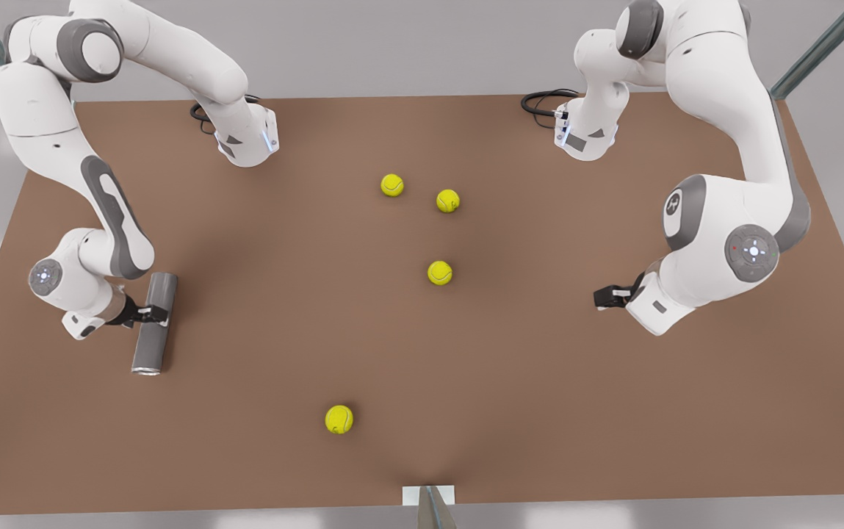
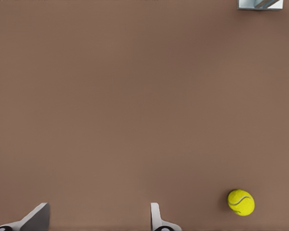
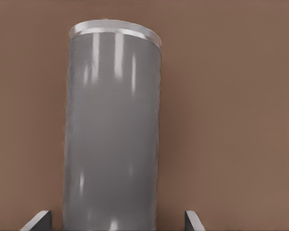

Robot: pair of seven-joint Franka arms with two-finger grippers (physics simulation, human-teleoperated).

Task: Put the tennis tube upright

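Two end effectors are in play, and we match them through the wrist views. We see the right end effector (image 1: 157,314) at about 9 o'clock in the front view, reaching across the tennis tube (image 1: 154,323). In the right wrist view the tennis tube (image 3: 111,139) stands between the two fingertips (image 3: 37,220), which sit spread on either side of its grey wall; we cannot tell whether they touch it, and they do not look clenched on it.

We find the tube lying flat on the brown table (image 1: 539,411), near the table edge at the front view's left, its length running roughly 12 to 6 o'clock with a slight tilt. Its metallic rim faces 6 o'clock.

We see the left end effector (image 1: 607,297) at about 3 o'clock in the front view, high over bare table and well apart from the tube. In its own wrist view the left end effector (image 2: 98,219) has its fingers (image 2: 156,216) spread wide and released, grasping nothing, with one tennis ball (image 2: 241,202) near them.

Four tennis balls lie on the table in the front view: two (image 1: 392,184) (image 1: 448,200) close together toward 12 o'clock, one (image 1: 440,272) near the centre, and one (image 1: 339,419) toward 6 o'clock.
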